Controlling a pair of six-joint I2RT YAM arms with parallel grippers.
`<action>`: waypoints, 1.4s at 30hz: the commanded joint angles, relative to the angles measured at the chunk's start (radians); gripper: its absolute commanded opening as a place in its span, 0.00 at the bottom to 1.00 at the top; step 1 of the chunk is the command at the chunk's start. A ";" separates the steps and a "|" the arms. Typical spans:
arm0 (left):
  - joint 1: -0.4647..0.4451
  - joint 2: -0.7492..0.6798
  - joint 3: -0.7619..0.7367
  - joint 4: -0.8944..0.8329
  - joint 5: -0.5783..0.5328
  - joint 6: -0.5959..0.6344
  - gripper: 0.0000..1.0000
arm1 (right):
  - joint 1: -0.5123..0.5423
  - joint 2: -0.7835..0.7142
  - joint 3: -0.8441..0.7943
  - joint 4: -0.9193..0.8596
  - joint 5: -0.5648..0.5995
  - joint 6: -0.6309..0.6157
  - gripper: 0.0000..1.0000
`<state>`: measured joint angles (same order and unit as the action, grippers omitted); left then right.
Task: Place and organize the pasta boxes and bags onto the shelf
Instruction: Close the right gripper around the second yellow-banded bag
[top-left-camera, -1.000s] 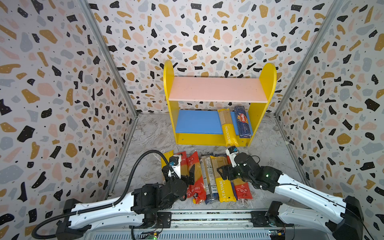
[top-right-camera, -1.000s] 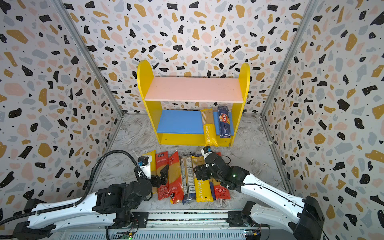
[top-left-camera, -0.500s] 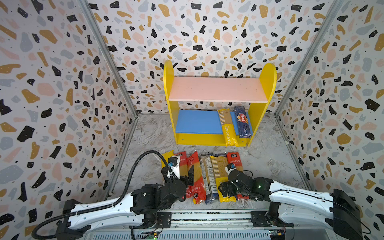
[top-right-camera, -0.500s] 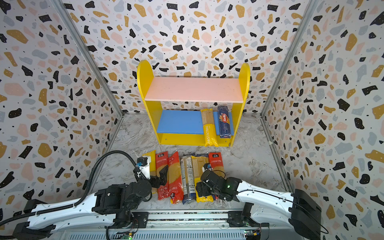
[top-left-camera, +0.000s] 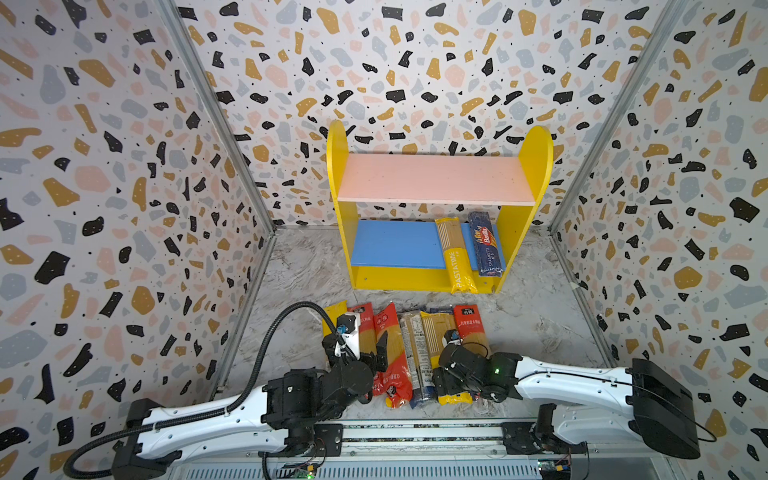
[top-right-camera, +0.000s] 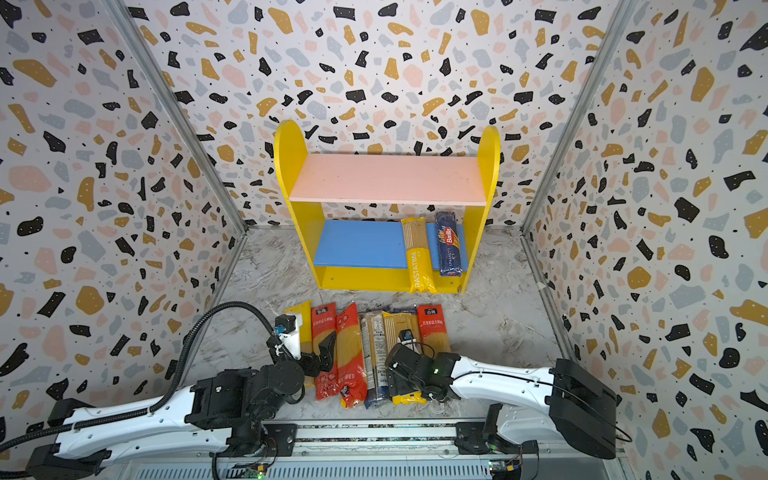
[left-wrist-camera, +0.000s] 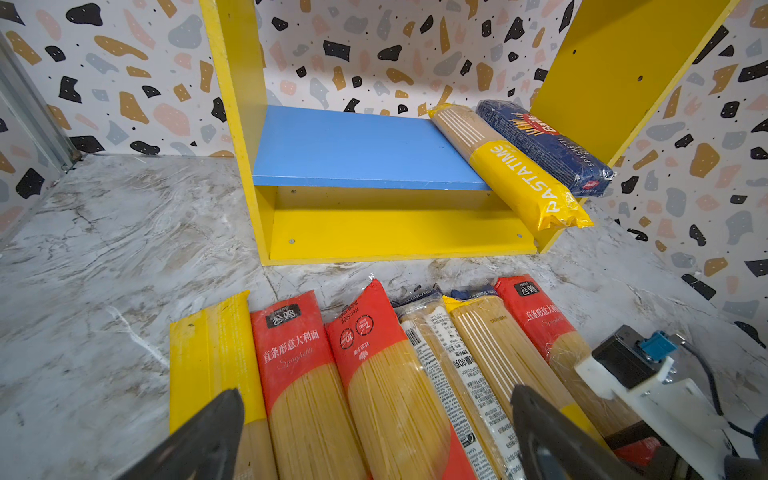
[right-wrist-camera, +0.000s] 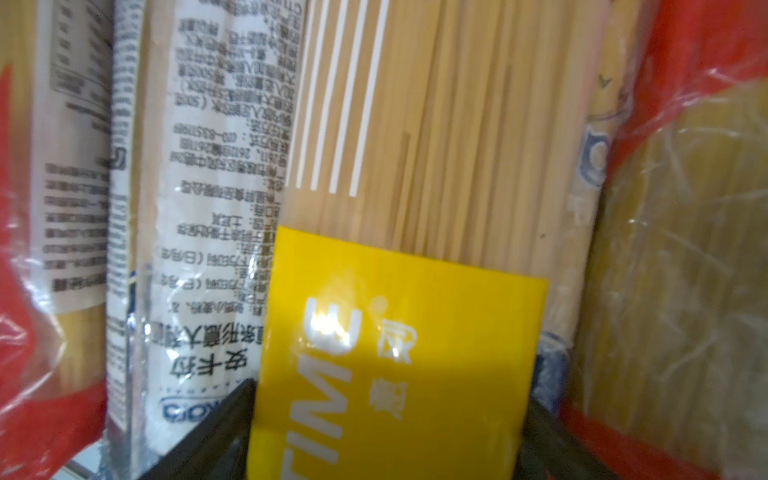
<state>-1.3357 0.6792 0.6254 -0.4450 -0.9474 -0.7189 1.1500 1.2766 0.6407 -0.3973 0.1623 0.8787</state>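
While the right gripper (right-wrist-camera: 390, 399) straddles the yellow "PASTATIME" spaghetti bag (right-wrist-camera: 399, 324) lying in front of the yellow two-tier shelf (top-left-camera: 338, 174), jaws spread, it should sink fully before clamping (the clear white-labelled bag (right-wrist-camera: 195, 208) lies tight alongside); the left gripper (left-wrist-camera: 376, 392) hangs wide and empty.

This is a robotics test cell rather than a lived-in room. Three terrazzo-print wall panels (top-left-camera: 124, 166), joined by bare metal corner profiles (top-left-camera: 218, 124), enclose a marble-print table (top-left-camera: 299, 266). A white left arm (top-left-camera: 199, 419) and right arm (top-left-camera: 582, 382) are mounted on a metal rail (top-left-camera: 415, 432) along the open front edge, with an exposed black cable hose (top-left-camera: 299, 306), and a small yellow, pink and blue shelf (top-left-camera: 536, 166) stands against the back panel.
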 joint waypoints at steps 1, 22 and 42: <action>0.005 -0.014 -0.001 0.004 -0.020 0.001 0.99 | -0.004 0.113 -0.004 0.009 0.022 0.021 0.88; 0.006 -0.033 0.003 -0.008 -0.036 0.012 0.99 | -0.077 -0.011 -0.033 0.043 -0.062 -0.007 0.38; 0.006 0.046 0.064 0.001 -0.034 0.022 0.99 | -0.307 -0.400 -0.232 0.348 -0.484 -0.032 0.29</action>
<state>-1.3357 0.7235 0.6540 -0.4545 -0.9688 -0.7128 0.8497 0.9104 0.3988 -0.2264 -0.1989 0.8402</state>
